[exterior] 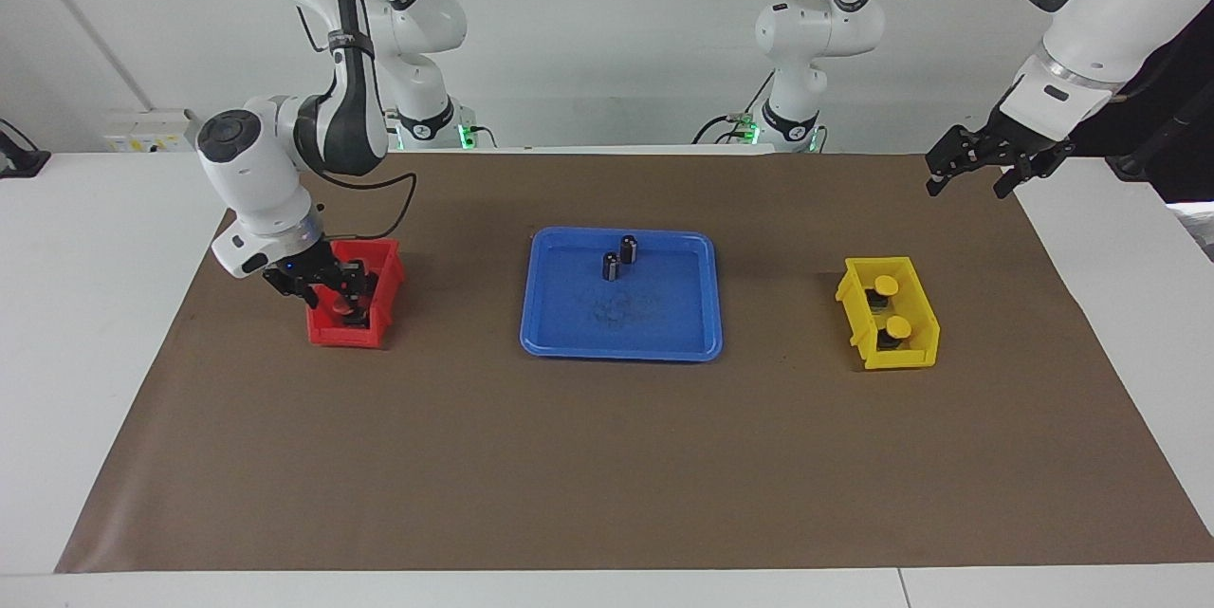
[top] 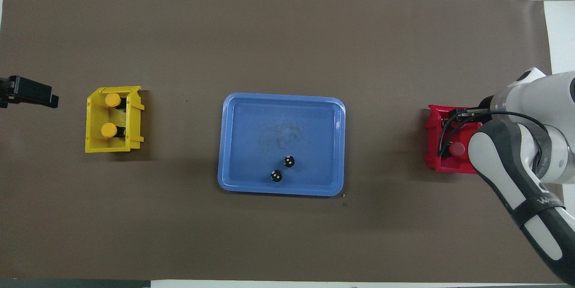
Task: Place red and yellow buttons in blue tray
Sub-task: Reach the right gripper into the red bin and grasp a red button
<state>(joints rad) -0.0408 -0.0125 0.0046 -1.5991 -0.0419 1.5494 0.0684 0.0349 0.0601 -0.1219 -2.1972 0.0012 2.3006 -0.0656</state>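
Two yellow buttons (exterior: 885, 285) (top: 112, 99) sit in a small yellow bin (exterior: 912, 357) toward the left arm's end. The red bin (exterior: 327, 335) (top: 432, 144) toward the right arm's end holds the red buttons. My right gripper (exterior: 332, 295) is down inside it, at the red button (exterior: 340, 306) farther from the robots. The other red button (top: 457, 149) shows in the overhead view beside the arm. The blue tray (exterior: 664, 328) (top: 251, 121) lies mid-table between the bins. My left gripper (exterior: 965, 189) (top: 29, 92) hangs open and waits above the mat's end edge by the yellow bin.
Two small dark cylinders (exterior: 629, 248) (top: 289, 161) with silvery tops stand in the tray's part nearer to the robots. A brown mat (exterior: 607, 456) covers the table. The right forearm (top: 516, 175) slants over the mat beside the red bin.
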